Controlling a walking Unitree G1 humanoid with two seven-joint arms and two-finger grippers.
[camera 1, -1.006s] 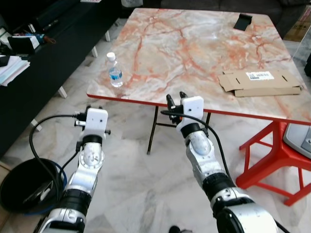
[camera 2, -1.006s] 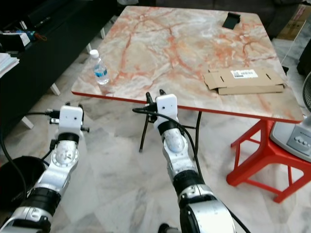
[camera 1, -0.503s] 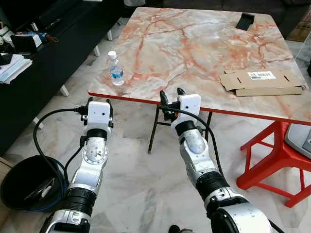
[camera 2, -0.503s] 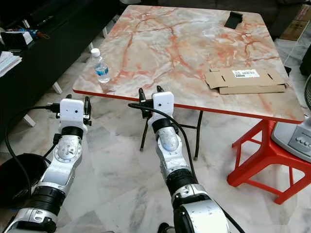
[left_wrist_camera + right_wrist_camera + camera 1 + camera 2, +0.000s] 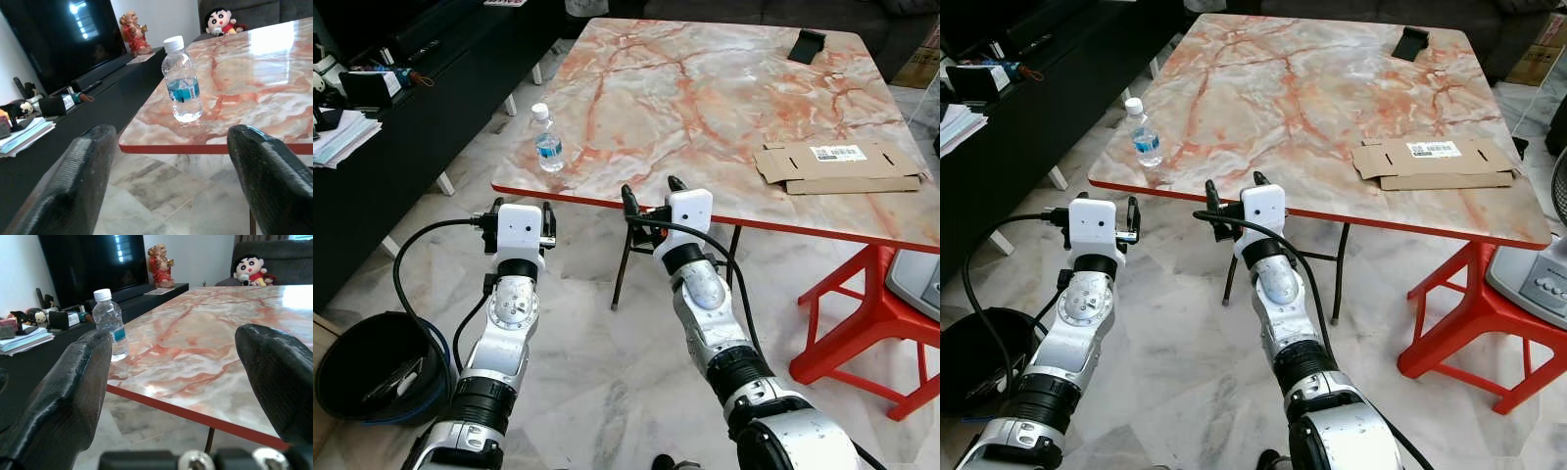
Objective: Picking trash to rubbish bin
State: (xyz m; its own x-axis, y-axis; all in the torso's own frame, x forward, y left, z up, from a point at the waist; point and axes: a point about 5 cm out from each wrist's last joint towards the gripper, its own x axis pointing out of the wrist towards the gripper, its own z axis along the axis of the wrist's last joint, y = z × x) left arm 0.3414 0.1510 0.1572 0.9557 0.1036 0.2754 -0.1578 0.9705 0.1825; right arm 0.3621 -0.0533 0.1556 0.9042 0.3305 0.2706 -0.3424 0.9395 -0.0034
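Observation:
A small clear water bottle with a blue label and white cap stands upright near the front left corner of the marble table. A flattened cardboard box lies at the table's right side. A black rubbish bin sits on the floor at my lower left. My left gripper is open, above and in front of the table's red edge, with the bottle straight ahead between its fingers. My right gripper is open at the table edge, to the right of the bottle.
A black TV bench with papers and small items runs along the left. A black phone-like object rests at the table's far side. A red stool and a grey fan base stand at the right.
Both grippers have risen and moved forward toward the table's front edge, and their fingers have spread wider. The bottle has stayed in place.

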